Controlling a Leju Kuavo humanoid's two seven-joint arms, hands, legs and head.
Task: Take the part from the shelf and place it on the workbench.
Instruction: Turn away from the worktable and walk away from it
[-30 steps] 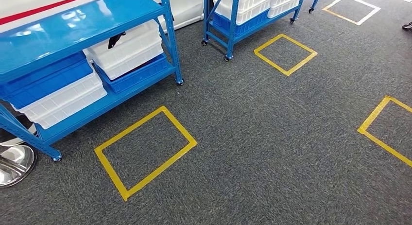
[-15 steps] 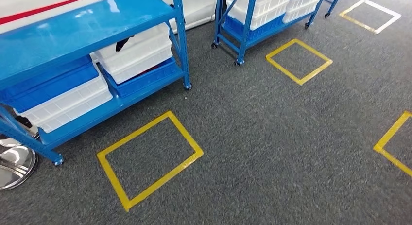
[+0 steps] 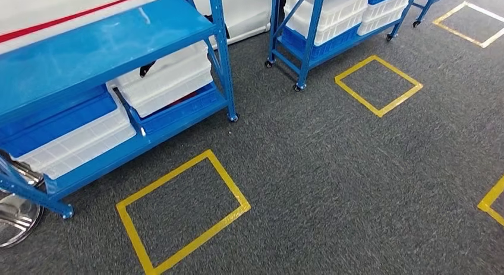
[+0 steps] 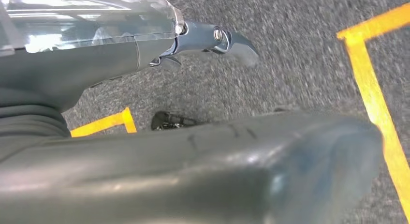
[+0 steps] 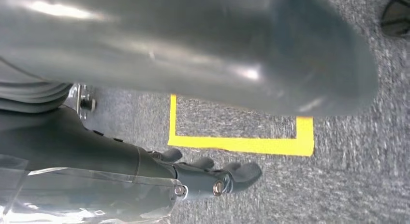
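Both hands hang over grey carpet holding nothing, left hand (image 4: 203,40) and right hand (image 5: 212,178) fingers loosely extended, blue shelf (image 3: 107,43) with white bins (image 3: 166,79) well apart ahead; part not discernible.

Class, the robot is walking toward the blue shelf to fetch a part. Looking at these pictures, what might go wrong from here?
1. The blue shelf stands on small castors, so a bump while reaching may roll it away.
2. The white bins sit low under the top board; an arm could strike that board.
3. The left hand and right hand hang well above the floor with nothing in them, and walking blur may spoil aim.
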